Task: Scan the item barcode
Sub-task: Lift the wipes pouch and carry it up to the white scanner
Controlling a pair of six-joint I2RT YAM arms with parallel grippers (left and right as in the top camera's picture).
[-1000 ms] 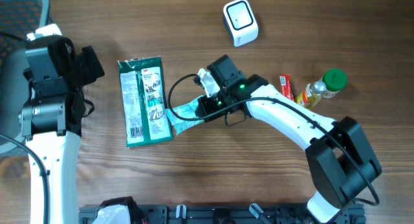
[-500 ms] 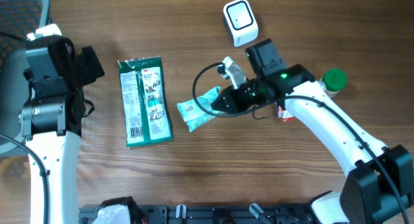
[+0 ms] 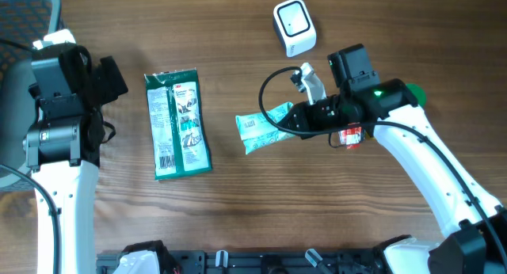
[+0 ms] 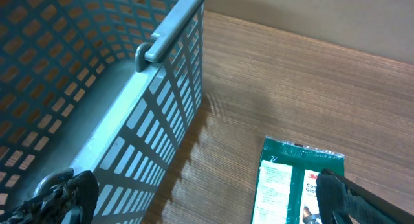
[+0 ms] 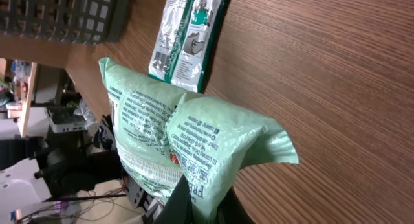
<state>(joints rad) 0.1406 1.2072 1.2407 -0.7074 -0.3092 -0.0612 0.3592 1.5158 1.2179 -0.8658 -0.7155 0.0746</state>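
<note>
A light green pouch (image 3: 261,125) hangs above the table's middle, pinched at its right end by my right gripper (image 3: 295,119). In the right wrist view the pouch (image 5: 187,140) fills the centre, with the gripper (image 5: 207,201) shut on its lower edge and its printed side facing the camera. The white scanner (image 3: 294,27) stands at the back, up and to the right of the pouch. My left gripper (image 4: 204,204) is open and empty near the basket, over the left end of the table.
A dark green packet (image 3: 178,123) lies flat left of centre, also seen as the packet (image 4: 284,185) by the left wrist. A blue mesh basket (image 4: 97,88) sits at far left. A red tube (image 3: 350,119) and a green-capped bottle (image 3: 412,93) lie under the right arm.
My right arm has carried the pouch off the edge of the dark green packet and to the right, toward the scanner side. The left arm has not moved.
</note>
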